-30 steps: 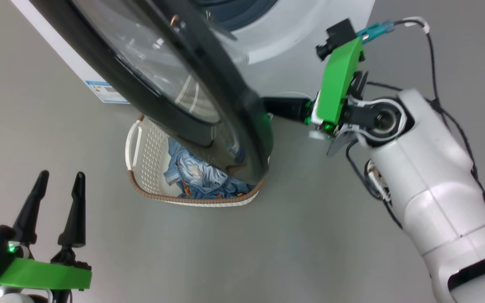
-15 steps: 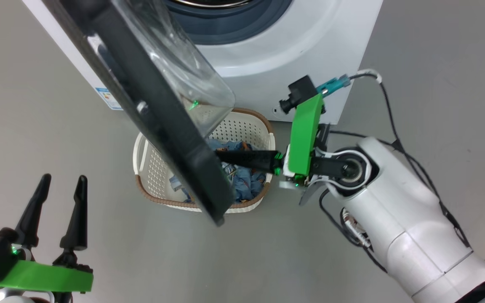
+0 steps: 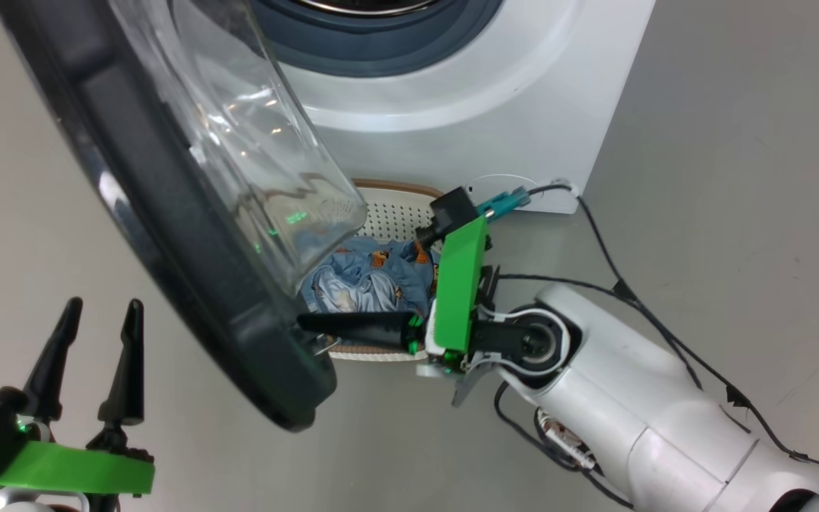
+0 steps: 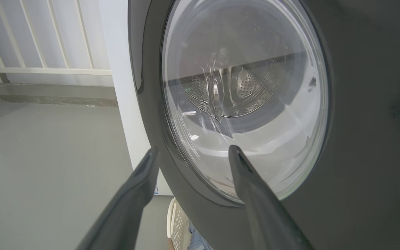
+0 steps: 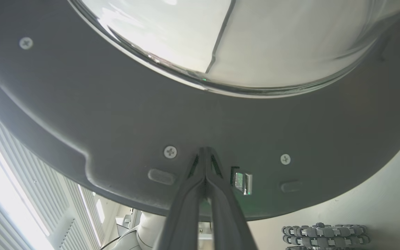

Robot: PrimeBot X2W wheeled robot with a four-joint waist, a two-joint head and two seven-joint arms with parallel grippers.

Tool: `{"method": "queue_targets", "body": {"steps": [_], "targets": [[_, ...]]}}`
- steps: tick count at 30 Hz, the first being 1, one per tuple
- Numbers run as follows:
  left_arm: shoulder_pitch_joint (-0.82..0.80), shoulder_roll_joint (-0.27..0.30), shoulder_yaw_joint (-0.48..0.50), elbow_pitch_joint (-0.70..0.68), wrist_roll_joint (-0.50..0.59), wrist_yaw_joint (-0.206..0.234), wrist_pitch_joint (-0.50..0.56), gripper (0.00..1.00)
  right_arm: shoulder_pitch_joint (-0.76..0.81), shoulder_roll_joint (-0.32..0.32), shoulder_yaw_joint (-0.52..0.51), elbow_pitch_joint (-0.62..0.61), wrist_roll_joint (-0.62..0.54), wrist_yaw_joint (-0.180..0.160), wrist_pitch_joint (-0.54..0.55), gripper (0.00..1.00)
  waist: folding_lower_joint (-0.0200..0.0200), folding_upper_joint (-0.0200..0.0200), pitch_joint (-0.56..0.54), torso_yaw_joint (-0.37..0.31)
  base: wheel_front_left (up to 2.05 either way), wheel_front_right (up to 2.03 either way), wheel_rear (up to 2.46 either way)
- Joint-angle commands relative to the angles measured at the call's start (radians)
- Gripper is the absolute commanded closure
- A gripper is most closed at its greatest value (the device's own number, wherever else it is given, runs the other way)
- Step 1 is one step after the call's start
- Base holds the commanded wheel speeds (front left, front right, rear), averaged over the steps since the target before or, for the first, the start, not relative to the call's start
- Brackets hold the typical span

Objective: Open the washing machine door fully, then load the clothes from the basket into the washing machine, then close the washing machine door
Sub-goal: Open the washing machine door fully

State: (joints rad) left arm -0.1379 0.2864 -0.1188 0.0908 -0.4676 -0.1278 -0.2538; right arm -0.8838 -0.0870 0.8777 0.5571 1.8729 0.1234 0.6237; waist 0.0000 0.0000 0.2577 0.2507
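Note:
The washing machine stands at the top of the head view, its grey gasket showing. The washing machine door hangs open to the left, black rim and clear dome towards me. My right gripper is shut, and its tips press the door's inner rim beside the metal latch; nothing is held. Behind the door's lower edge sits the basket, half hidden, with the blue printed clothes in it. My left gripper stands open at the lower left, facing the door's outer glass.
Grey floor lies all around. Black cables trail from my right arm across the floor on the right. A white railing and a low concrete step run behind the machine's left side. A grey wheel shows under the door.
The door has swung further open to the left, with my shut right gripper following along its inner rim. More of the basket's clothes show now. The left gripper has stayed put.

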Motion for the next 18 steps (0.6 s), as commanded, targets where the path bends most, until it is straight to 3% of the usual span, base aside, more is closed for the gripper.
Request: {"method": "queue_targets", "body": {"steps": [1,9,18], "targets": [[-0.021,0.031,0.045,-0.016,0.010,-0.003,-0.008,0.00,-0.007,0.037,0.030,-0.036,0.028,0.007,-0.017,1.00,0.0000,0.0000,-0.001,0.001,0.00,0.00,0.00],[-0.021,0.024,0.055,-0.007,0.015,-0.003,-0.008,0.00,-0.041,0.037,0.147,-0.047,0.142,0.007,-0.110,1.00,0.0000,0.0000,-0.012,0.002,0.00,0.00,0.00],[0.003,0.014,0.076,0.006,0.035,-0.003,-0.008,0.00,-0.006,0.008,0.147,-0.068,0.213,0.007,-0.165,1.00,0.0000,0.0000,-0.063,-0.029,0.00,0.00,0.00]]}}
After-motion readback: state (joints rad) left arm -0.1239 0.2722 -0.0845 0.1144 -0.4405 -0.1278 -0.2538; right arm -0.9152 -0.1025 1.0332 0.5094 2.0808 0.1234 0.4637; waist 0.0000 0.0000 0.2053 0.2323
